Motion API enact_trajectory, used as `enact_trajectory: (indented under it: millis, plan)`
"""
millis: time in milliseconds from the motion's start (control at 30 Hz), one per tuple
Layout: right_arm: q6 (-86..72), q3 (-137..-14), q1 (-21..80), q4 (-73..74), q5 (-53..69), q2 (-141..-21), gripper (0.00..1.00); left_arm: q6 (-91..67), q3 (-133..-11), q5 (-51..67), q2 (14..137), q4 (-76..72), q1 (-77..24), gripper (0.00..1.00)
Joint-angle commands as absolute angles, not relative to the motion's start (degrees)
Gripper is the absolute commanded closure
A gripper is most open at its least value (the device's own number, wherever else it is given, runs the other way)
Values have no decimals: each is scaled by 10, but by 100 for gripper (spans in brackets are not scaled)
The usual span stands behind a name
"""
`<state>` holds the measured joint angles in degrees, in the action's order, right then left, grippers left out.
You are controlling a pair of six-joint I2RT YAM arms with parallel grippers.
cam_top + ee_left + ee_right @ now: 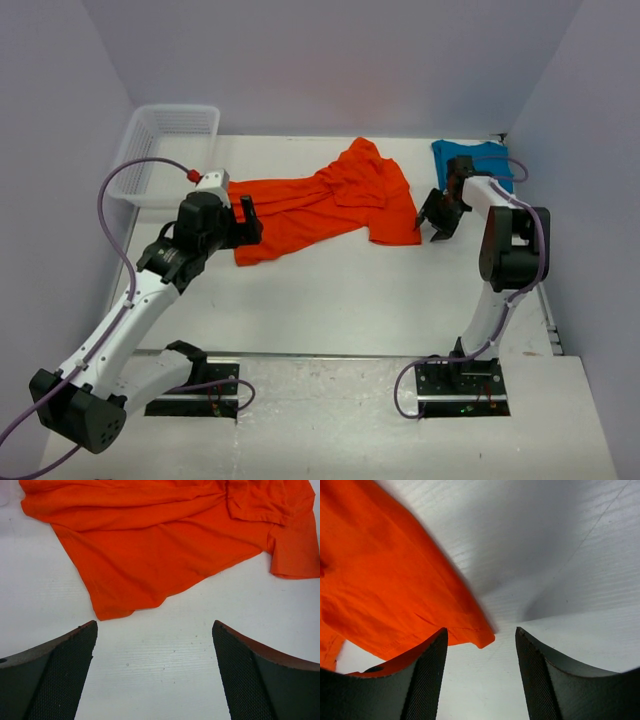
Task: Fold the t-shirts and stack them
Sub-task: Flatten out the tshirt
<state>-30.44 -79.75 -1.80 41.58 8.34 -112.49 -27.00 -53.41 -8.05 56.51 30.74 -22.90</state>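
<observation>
The orange-red t-shirt (330,205) lies crumpled and spread across the middle of the table. The teal-blue t-shirt (485,157) lies at the back right, partly hidden by my right arm. My left gripper (247,222) hovers at the orange shirt's left end. In the left wrist view that gripper (155,625) is open over bare table, with the shirt's hem corner (107,614) just ahead of it. My right gripper (437,222) is at the shirt's right edge. In the right wrist view that gripper (481,632) is open, and a corner of the orange shirt (484,640) lies between its fingertips, unpinched.
A white mesh basket (150,155) stands at the back left corner. Grey walls enclose the table on the left, back and right. A raised strip (330,354) crosses the near side in front of the arm bases.
</observation>
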Motion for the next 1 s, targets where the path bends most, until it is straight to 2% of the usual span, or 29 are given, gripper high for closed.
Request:
enact_trajectory:
  millis: [0, 200, 367, 967]
  plan:
    - [-301, -814, -18, 454, 85, -1130, 43, -252, -569, -71, 557, 311, -228, 4]
    - [-297, -823, -18, 496, 87, -1144, 43, -241, -606, -77, 537, 330, -227, 3]
    - [-297, -875, -14, 541, 84, -1176, 48, -249, -597, -57, 524, 309, -227, 3]
    - [-293, -971, 25, 635, 75, -1242, 53, -236, -611, -13, 511, 290, -227, 2]
